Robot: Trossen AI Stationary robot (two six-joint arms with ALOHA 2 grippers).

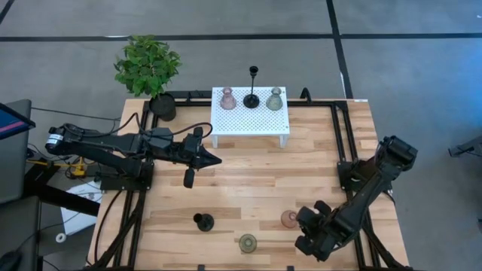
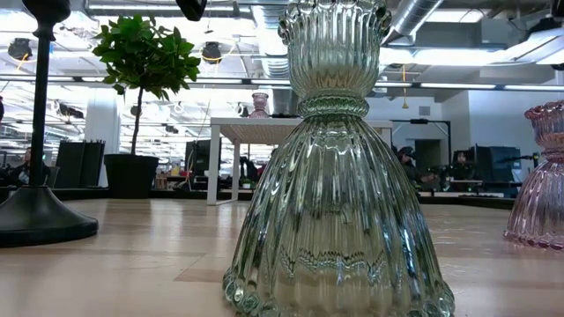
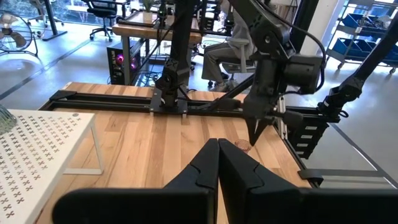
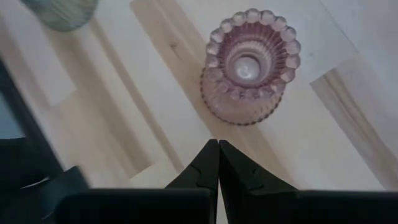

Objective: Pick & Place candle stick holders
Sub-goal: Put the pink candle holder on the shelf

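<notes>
Currently | right gripper [image 4: 218, 144] hovering just near of the pink glass holder [image 4: 250, 65] at the table's near right, fingers pressed together, empty | left gripper [image 1: 217, 159] hanging mid-table, fingers closed, empty | olive-green holder [image 1: 248, 242] and black holder [image 1: 203, 221] sitting near edge | three more resting on the white perforated stand [image 1: 248, 122] far side

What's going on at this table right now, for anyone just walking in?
A two-armed robot is sorting candle stick holders, and neither arm holds anything now. Three holders, the pink, the black and the green, stand on the white perforated stand. Three more wait near the table's front: another black one, a green one and a pink one. The right hand is shut, poised just beside that pink one. The left hand is shut over mid-table.
</notes>
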